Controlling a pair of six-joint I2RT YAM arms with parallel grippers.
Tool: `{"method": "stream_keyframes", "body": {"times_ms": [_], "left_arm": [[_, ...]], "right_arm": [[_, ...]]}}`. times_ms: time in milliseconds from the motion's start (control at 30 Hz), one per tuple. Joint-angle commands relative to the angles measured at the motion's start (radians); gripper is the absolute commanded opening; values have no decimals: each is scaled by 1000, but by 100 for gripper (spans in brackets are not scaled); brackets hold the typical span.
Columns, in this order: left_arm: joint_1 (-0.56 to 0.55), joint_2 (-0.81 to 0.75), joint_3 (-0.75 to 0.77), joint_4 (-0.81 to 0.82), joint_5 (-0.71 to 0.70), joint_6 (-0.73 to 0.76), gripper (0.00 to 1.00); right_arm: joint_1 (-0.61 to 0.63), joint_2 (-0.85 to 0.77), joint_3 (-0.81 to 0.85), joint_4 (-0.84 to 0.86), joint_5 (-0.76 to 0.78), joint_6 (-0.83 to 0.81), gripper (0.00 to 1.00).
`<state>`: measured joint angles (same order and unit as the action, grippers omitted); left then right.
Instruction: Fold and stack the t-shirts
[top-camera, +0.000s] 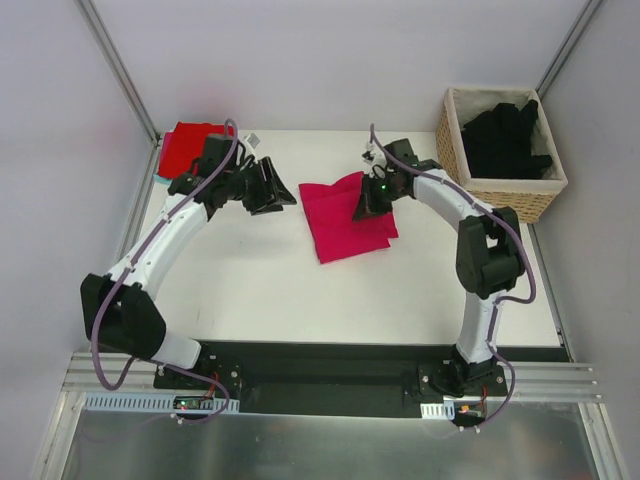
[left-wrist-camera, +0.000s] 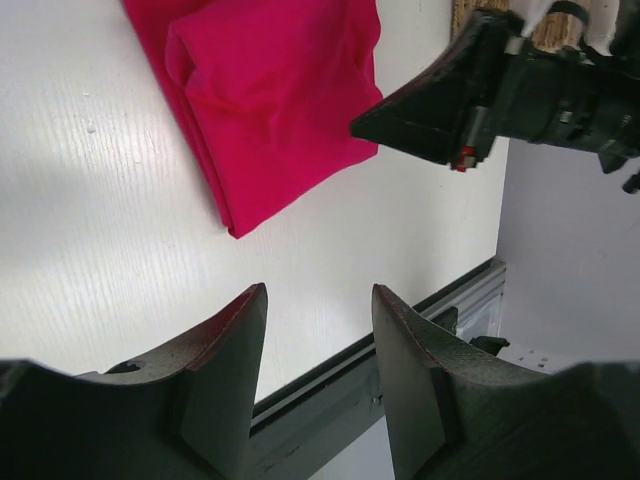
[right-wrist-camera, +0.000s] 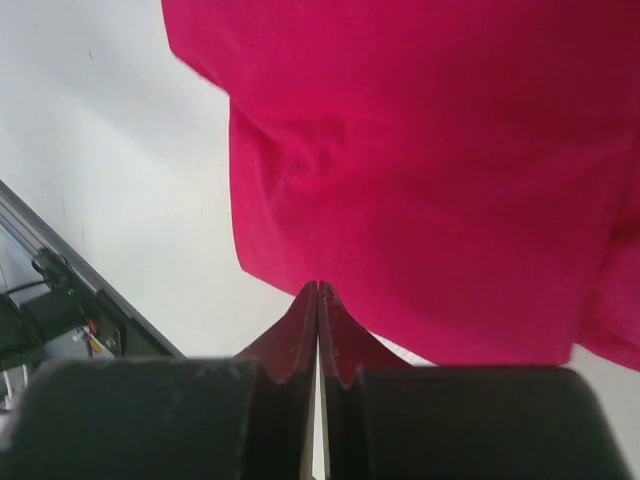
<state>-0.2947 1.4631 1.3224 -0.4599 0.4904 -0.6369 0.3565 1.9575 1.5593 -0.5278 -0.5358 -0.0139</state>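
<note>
A magenta-pink t-shirt (top-camera: 340, 225) lies folded in a rough rectangle at the middle of the table (top-camera: 250, 290). My right gripper (top-camera: 368, 206) is at its upper right part. In the right wrist view the gripper (right-wrist-camera: 318, 286) is shut, its tips pinched together right at the edge of the pink cloth (right-wrist-camera: 450, 150). My left gripper (top-camera: 278, 190) hovers just left of the shirt; it stands open and empty (left-wrist-camera: 320, 290), with the shirt (left-wrist-camera: 270, 100) ahead of it. A red t-shirt (top-camera: 188, 145) lies at the back left corner. Black t-shirts (top-camera: 508, 138) fill the basket.
The woven wicker basket (top-camera: 500, 192) stands at the back right corner, beside the right arm's elbow. Something teal (top-camera: 160, 172) shows under the red shirt. Frame posts rise at both back corners. The black rail (top-camera: 320, 365) with the arm bases runs along the near edge.
</note>
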Motion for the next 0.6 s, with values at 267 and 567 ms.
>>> {"method": "stream_keyframes", "body": {"times_ms": [267, 567], "left_arm": [[-6, -225, -101, -43, -29, -20, 44], [-6, -305, -94, -103, -58, -37, 43]], "right_arm": [[75, 159, 188, -54, 34, -17, 1], [82, 291, 318, -84, 155, 9, 1]]}}
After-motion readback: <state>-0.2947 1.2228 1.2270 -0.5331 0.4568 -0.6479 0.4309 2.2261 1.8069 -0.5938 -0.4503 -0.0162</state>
